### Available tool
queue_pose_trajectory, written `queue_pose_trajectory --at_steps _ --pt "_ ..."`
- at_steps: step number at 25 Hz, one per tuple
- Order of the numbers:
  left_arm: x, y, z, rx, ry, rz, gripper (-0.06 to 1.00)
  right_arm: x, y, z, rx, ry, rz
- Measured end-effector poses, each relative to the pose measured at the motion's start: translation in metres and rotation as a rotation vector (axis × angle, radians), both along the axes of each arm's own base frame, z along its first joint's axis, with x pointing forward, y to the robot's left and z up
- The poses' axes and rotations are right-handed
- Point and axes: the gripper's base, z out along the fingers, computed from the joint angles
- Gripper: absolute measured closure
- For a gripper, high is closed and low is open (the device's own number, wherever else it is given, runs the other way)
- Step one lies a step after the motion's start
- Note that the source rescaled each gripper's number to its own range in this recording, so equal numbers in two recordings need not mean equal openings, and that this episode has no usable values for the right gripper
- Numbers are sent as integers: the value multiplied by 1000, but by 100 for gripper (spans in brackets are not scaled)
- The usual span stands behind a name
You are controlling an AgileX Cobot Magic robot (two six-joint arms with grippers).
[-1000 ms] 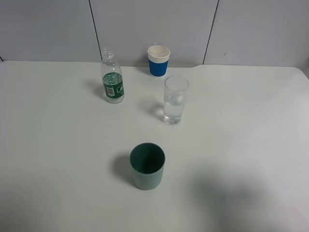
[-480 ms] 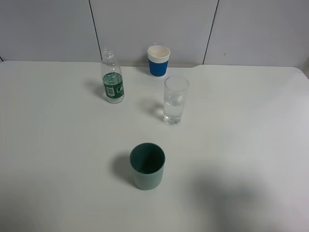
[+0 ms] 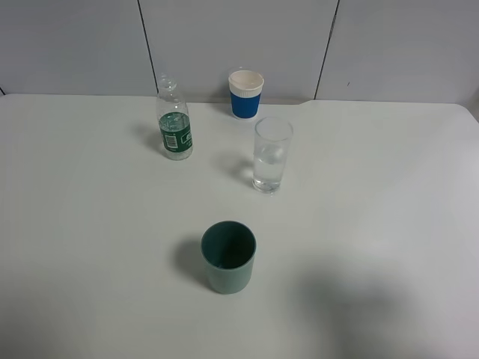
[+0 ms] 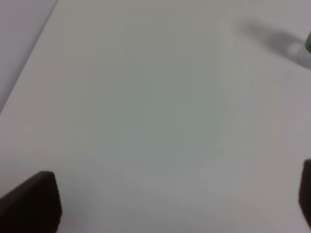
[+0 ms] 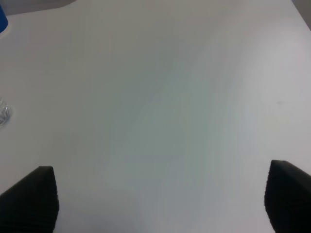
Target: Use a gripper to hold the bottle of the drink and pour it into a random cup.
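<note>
The bottle [image 3: 174,124] is standing upper left of centre, well apart from both grippers. The left gripper [image 4: 175,204] and right gripper [image 5: 160,199] are gaping wide over bare table [image 3: 389,194], apparently holding nothing.

Bottle [image 4: 308,44] (green sliver only) at frame edge

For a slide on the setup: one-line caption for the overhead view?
Bottle, glass, blue cup and teal cup standing apart on a white table, no arm in view.
</note>
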Motion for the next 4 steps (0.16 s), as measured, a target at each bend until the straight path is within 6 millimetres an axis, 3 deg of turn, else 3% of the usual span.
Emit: queue_pose_trajectory --at_steps 4 --pt "0 0 0 0 0 0 -6 0 0 0 0 0 0"
